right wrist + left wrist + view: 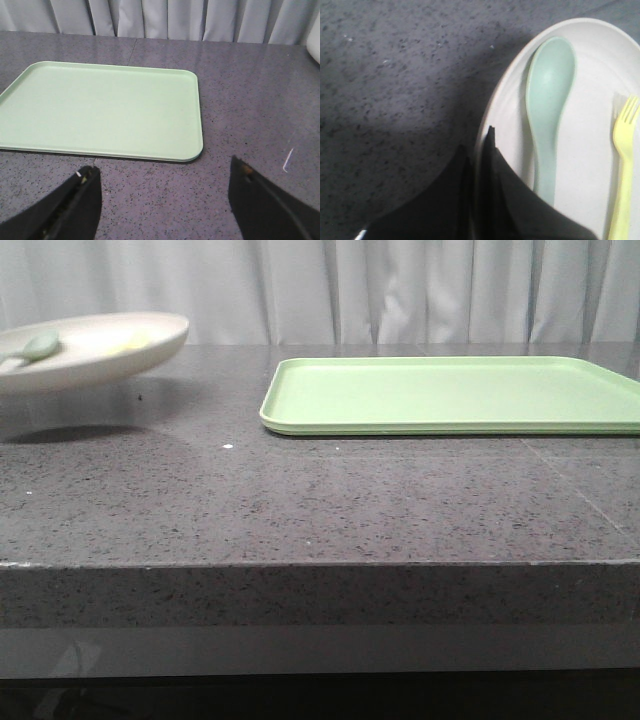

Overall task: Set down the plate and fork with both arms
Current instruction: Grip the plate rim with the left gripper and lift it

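Note:
The cream-white plate (pixel 100 355) hangs tilted above the table at the far left, its shadow on the stone below. My left gripper (pixel 477 145) is shut on the plate's rim (pixel 502 105), one finger inside and one outside. On the plate lie the pale-yellow fork (pixel 624 165) and a pale-green spoon (pixel 547 100), side by side; the fork (pixel 130 343) shows as a yellow patch in the front view. My right gripper (pixel 162 172) stands open over bare table just short of the light-green tray (pixel 100 107), holding nothing. Neither gripper shows in the front view.
The light-green tray (pixel 450 395) lies flat on the dark speckled table (pixel 300 500), at the back right. A white curtain hangs behind the table. The table's front edge runs across the lower front view.

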Robot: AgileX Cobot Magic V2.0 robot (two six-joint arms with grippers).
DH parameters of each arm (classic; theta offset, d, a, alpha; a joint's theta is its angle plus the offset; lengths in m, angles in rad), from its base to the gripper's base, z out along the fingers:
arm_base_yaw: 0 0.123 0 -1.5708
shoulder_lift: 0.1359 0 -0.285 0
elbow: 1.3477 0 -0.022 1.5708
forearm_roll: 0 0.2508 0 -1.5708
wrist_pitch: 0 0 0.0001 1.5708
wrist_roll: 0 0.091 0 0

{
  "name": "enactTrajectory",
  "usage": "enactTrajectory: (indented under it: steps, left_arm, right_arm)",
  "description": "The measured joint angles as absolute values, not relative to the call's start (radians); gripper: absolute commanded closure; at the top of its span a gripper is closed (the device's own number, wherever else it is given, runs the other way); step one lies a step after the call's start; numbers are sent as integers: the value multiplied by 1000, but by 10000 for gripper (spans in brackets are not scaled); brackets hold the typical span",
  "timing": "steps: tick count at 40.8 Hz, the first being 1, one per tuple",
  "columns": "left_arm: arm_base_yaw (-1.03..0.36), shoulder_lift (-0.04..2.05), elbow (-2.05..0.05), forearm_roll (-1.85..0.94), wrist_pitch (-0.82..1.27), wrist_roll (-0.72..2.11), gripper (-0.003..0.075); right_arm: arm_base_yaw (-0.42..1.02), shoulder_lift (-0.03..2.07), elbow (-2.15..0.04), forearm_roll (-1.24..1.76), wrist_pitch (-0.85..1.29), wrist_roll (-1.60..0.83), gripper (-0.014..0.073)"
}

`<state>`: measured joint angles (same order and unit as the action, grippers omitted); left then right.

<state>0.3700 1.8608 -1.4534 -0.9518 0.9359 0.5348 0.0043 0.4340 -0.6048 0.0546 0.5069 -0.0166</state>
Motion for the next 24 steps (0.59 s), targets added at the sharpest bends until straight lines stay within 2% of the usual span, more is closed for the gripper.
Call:
enactTrajectory:
  steps: [10, 24]
  left_arm:
    - [289, 1855, -1561, -904, 950, 382, 741]
    - [2, 1848, -1731, -688, 897, 103, 741]
  right_arm:
    - [4, 434, -605, 55, 507, -17, 41]
    - [4, 434, -605, 55, 507, -17, 41]
